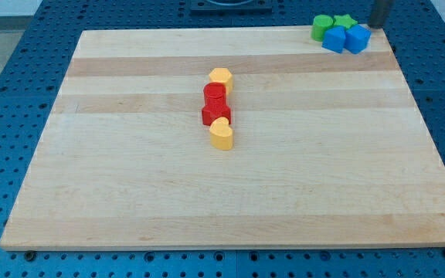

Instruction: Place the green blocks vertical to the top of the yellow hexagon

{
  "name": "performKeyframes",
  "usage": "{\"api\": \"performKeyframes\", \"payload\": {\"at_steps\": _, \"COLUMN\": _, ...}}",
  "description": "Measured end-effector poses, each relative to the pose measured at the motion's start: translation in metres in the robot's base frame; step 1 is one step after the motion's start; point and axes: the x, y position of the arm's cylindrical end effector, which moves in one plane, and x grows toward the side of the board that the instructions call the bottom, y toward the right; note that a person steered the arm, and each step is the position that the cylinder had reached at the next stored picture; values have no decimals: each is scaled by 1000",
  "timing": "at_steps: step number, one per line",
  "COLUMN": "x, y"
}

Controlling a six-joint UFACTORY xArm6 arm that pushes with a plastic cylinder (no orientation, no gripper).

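Note:
A yellow hexagon (221,78) sits near the middle of the wooden board (130,193), at the top of a short column of blocks. A green cylinder (322,28) and a green star (345,22) lie side by side at the board's top right corner. My tip (378,26) stands just to the right of the star and the blue blocks, at the board's top right edge. I cannot tell whether it touches any block.
Two red blocks (215,94) (215,113) and a yellow heart-shaped block (222,134) line up below the hexagon. Two blue blocks (334,40) (358,38) sit against the green ones. A blue perforated table (22,62) surrounds the board.

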Motion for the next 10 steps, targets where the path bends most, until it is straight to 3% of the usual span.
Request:
{"api": "performKeyframes", "payload": {"at_steps": 3, "x": 5, "y": -78}}
{"api": "performKeyframes", "payload": {"at_steps": 7, "x": 49, "y": -217}}
{"api": "performKeyframes", "payload": {"at_steps": 8, "x": 50, "y": -221}}
{"api": "performKeyframes", "payload": {"at_steps": 10, "x": 50, "y": -154}}
